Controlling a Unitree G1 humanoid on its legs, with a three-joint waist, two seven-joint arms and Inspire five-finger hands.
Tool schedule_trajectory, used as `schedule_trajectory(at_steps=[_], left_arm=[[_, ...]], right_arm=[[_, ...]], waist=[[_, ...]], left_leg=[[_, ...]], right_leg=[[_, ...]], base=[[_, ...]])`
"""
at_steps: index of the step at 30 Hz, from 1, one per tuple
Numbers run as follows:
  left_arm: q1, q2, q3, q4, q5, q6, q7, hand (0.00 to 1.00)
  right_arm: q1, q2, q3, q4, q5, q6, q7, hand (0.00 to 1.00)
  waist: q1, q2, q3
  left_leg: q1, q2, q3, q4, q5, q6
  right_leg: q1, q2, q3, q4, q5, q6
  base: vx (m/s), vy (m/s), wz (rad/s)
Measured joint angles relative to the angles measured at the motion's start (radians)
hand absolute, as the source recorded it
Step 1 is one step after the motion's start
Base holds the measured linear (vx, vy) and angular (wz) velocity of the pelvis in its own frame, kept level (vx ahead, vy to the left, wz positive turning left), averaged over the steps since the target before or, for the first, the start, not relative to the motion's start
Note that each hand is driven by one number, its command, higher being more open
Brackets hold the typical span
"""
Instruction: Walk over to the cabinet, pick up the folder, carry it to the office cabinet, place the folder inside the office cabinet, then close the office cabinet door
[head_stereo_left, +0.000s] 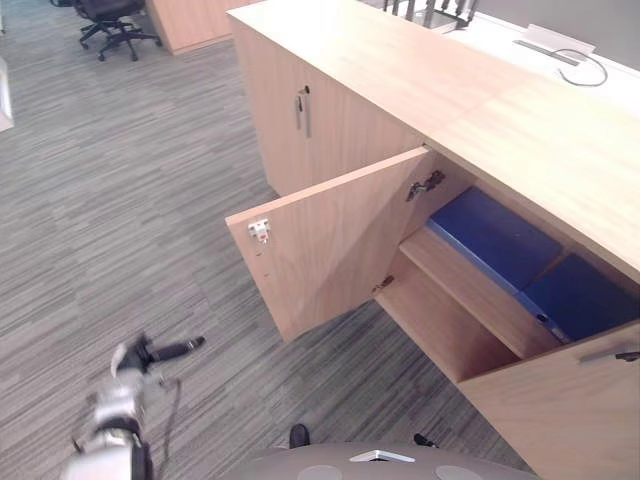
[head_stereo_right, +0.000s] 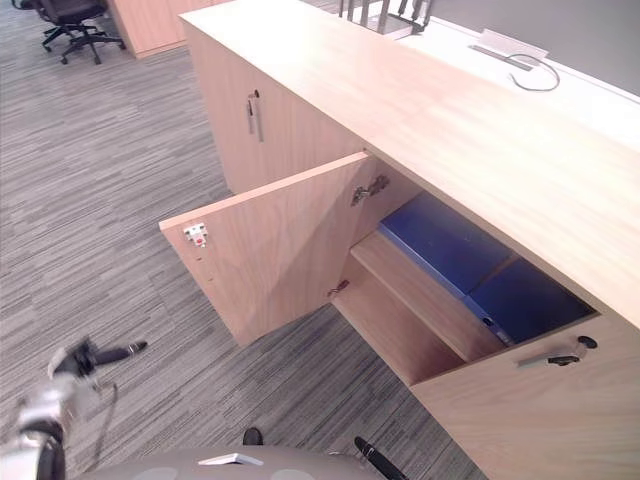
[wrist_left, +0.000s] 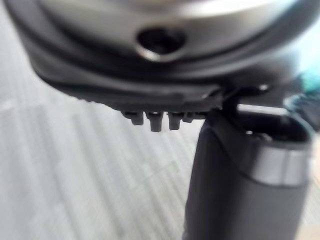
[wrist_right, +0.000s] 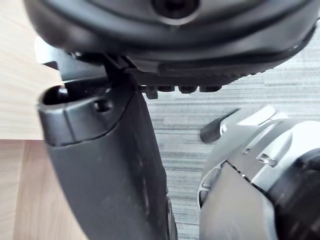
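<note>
Your left hand (head_stereo_left: 150, 352) hung low over the carpet (head_stereo_left: 120, 200) with straight fingers and nothing in it; the right hand (wrist_right: 100, 165) was empty too. The blue folder (head_stereo_left: 495, 238) lay flat on the upper shelf (head_stereo_left: 470, 290) inside the open cabinet (head_stereo_left: 400, 90), just beside a darker blue one (head_stereo_left: 580, 295); it looked light, stiff and smooth, best taken by its front edge. The door (head_stereo_left: 320, 245) stood wide open, with an office chair (head_stereo_left: 110, 20) well apart.
</note>
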Motion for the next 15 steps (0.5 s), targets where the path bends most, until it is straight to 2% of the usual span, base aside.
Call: schedule_trajectory(at_steps=[3, 5, 6, 11, 15], left_arm=[[-0.160, 0.095, -0.106, -0.047, 0.239, -0.003, 0.038, 1.00], [-0.242, 0.108, -0.164, -0.056, 0.323, -0.004, 0.048, 1.00], [-0.280, 0.109, -0.201, -0.056, 0.365, -0.005, 0.050, 1.00], [-0.329, 0.101, -0.348, -0.055, 0.549, -0.008, 0.060, 1.00], [-0.348, 0.084, -0.481, -0.065, 0.648, -0.031, 0.067, 1.00]], right_arm=[[0.003, 0.011, -0.015, 0.009, 0.002, 0.002, 0.024, 1.00], [0.002, 0.014, -0.032, 0.008, 0.007, 0.002, 0.042, 1.00], [0.002, 0.014, -0.037, 0.008, 0.012, 0.002, 0.049, 1.00], [0.004, 0.020, -0.042, 0.008, 0.024, -0.001, 0.058, 1.00], [0.029, 0.021, -0.040, 0.007, 0.054, -0.005, 0.054, 1.00]], waist=[[-0.006, 0.006, 0.004], [-0.009, 0.018, 0.012], [-0.024, 0.024, 0.015], [-0.063, 0.023, 0.017], [-0.078, 0.022, 0.019]], left_leg=[[0.011, 0.003, 0.036, 0.000, -0.005, -0.008], [0.011, 0.006, 0.055, 0.001, -0.006, -0.009], [0.012, 0.007, 0.067, 0.002, -0.006, -0.009], [0.025, 0.027, 0.138, 0.002, -0.011, -0.017], [0.026, 0.034, 0.147, 0.000, -0.012, -0.018]], right_leg=[[-0.005, 0.000, 0.027, 0.002, 0.004, -0.001], [-0.015, 0.000, 0.047, 0.002, 0.011, -0.001], [-0.019, 0.000, 0.059, 0.002, 0.017, 0.000], [-0.046, 0.014, 0.123, 0.002, 0.039, -0.002], [-0.051, 0.019, 0.121, 0.003, 0.042, -0.002]], base=[[0.02, -0.013, -0.31], [-0.01, 0.010, -0.31], [-0.02, 0.014, -0.31], [-0.03, -0.010, -0.50], [-0.04, -0.039, -0.10]])
